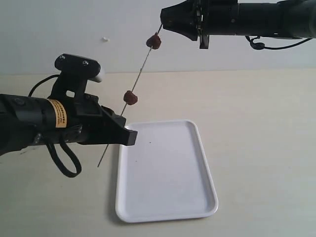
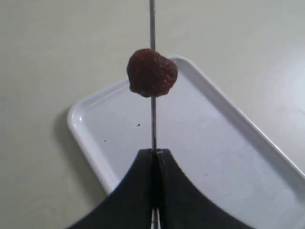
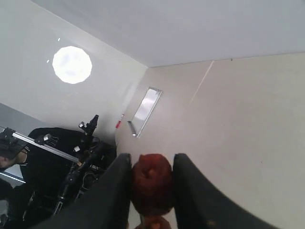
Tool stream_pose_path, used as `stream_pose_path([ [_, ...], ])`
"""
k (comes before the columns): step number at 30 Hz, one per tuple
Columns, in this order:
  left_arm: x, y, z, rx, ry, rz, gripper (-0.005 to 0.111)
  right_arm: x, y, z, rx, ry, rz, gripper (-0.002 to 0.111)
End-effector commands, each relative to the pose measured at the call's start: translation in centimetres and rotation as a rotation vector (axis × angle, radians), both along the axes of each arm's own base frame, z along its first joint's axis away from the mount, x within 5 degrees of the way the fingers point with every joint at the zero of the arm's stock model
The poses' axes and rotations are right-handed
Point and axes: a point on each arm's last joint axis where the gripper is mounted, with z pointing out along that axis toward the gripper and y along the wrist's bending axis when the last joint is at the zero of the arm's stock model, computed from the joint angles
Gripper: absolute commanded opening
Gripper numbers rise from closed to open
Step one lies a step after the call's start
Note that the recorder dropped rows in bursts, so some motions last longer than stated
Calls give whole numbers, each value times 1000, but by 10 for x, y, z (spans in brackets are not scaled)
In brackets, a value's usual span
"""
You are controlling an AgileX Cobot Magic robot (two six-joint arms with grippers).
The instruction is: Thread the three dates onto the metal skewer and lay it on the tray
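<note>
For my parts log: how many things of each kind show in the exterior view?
Dates: 2
Metal skewer: 1
Tray: 1
Grippers: 2, left gripper and right gripper
Total: 6

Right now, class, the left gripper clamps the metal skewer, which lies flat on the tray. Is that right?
Not flat on the tray: the left gripper clamps the metal skewer slanting in mid-air, as the exterior view shows.

Left tool (image 1: 130, 136) low, pinched closed; right tool (image 1: 163, 23) raised, clamped.
</note>
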Motion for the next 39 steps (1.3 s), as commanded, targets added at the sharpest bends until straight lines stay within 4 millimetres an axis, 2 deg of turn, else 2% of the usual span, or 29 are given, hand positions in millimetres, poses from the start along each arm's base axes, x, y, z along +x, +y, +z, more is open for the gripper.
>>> stream_pose_path([
  [1,0,-2,2,-3,1,-2,0,1,-3,5,40,-13,-15,29],
  [20,0,-3,4,-24,-18,-7,0,0,-2,2,-3,-40,1,29],
  [27,0,-2,1,0,3,-1,0,2,-3,7,59,-46,-26,29],
  [39,-1,-1,1,6,6,-1,0,0,-2,3,0,-68,-4,29],
])
